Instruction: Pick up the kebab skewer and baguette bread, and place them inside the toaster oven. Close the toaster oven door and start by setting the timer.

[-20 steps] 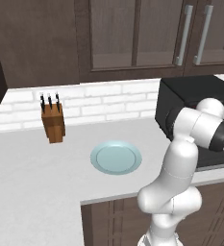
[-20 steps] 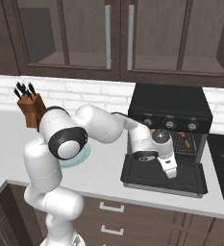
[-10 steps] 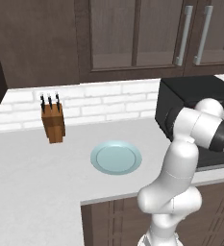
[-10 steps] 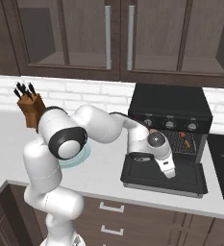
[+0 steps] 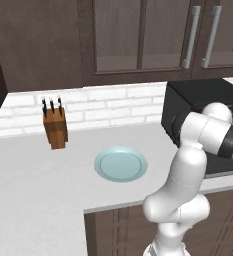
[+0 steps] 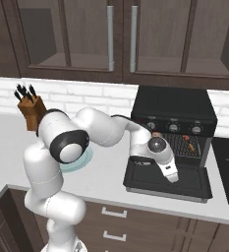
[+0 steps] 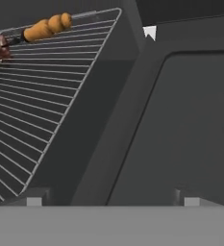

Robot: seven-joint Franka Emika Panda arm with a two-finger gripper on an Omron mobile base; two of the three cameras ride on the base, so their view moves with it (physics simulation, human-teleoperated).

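The black toaster oven [image 6: 174, 110] stands at the right of the counter, and its door [image 6: 185, 183] lies folded down flat in front. The kebab skewer [image 7: 39, 30] rests on the wire rack [image 7: 41, 110] inside, with its orange handle end toward the rack's corner and red meat at the left edge. From the right base view the skewer [image 6: 187, 143] shows as a small red-orange spot in the cavity. My gripper [image 6: 172, 174] hangs just above the lowered door, open with nothing between its fingers [image 7: 34, 202]. The baguette bread is out of view.
A pale blue plate [image 5: 120, 164] lies bare on the white counter left of the oven. A wooden knife block [image 5: 55, 128] stands at the back left against the brick wall. Dark wall cabinets [image 6: 121, 37] hang overhead. The counter's front edge runs close below the door.
The hand has eased slightly back and down from the oven cavity over the lowered door. The jaws have stayed open, and nothing else has moved.
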